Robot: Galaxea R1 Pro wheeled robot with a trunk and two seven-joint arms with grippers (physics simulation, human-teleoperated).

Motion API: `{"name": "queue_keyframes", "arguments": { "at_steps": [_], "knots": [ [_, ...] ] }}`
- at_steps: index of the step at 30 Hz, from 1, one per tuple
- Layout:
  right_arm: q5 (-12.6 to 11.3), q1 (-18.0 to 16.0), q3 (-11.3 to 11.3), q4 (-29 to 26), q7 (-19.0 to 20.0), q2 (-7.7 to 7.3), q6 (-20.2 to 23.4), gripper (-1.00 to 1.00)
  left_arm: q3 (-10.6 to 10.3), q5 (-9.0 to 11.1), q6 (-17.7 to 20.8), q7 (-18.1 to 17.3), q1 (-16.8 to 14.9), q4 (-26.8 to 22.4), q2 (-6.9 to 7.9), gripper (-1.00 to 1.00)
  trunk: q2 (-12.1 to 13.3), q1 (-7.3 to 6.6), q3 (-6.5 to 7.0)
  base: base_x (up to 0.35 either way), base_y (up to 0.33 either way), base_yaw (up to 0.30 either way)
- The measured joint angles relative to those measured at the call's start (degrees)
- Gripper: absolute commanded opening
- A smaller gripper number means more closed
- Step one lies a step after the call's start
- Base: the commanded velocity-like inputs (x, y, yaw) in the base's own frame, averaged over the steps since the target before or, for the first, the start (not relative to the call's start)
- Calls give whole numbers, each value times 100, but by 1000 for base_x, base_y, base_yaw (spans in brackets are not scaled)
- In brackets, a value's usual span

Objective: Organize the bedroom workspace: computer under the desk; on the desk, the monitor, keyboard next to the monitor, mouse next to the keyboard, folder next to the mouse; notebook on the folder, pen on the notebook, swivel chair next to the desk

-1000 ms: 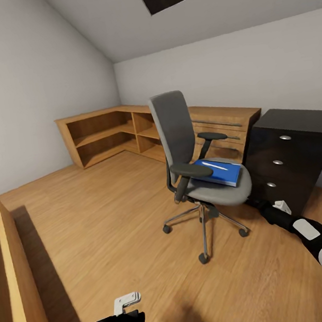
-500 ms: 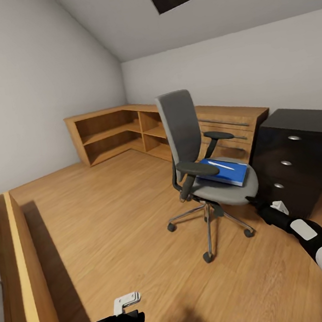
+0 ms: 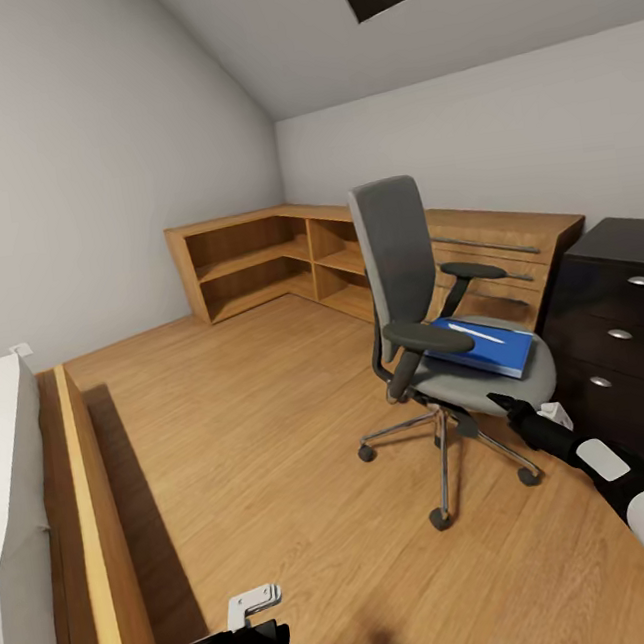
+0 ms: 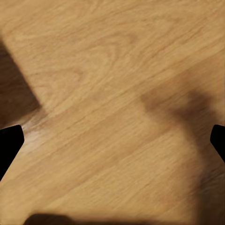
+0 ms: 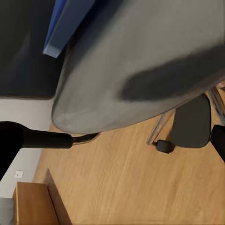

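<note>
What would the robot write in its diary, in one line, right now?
right gripper: open, near swivel chair seat edge | folder: on seat, white pen on top | left gripper: open, over floor

The black drawer unit (image 3: pixel 621 336) ran off the head view's right edge. The swivel chair (image 3: pixel 434 328) armrest hid part of the folder (image 3: pixel 491 344). The thin pale object (image 3: pixel 470 334) lying on the folder was too small to identify.

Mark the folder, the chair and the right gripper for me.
folder (image 3: pixel 486 344), head view, middle of its blue cover
chair (image 3: pixel 395 242), head view, grey backrest
right gripper (image 3: pixel 500 403), head view, between the black fingertips near the seat's edge
</note>
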Motion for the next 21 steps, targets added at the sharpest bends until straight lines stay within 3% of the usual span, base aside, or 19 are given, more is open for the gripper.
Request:
{"name": "queue_keyframes", "arguments": {
  "at_steps": [7,14,21],
  "knots": [
    [2,0,-1,6,3,11,-2,100,0,0,0,-5,2,0,0,100,0,0,0,4,0,12],
    [16,1,15,93,2,15,-12,100,7,0,0,-31,1,0,0,100,0,-3,0,169,0,1],
    [-11,0,7,110,7,49,-11,100,7,-1,0,-35,1,0,0,100,0,0,0,29,0,0]
  ]
}}
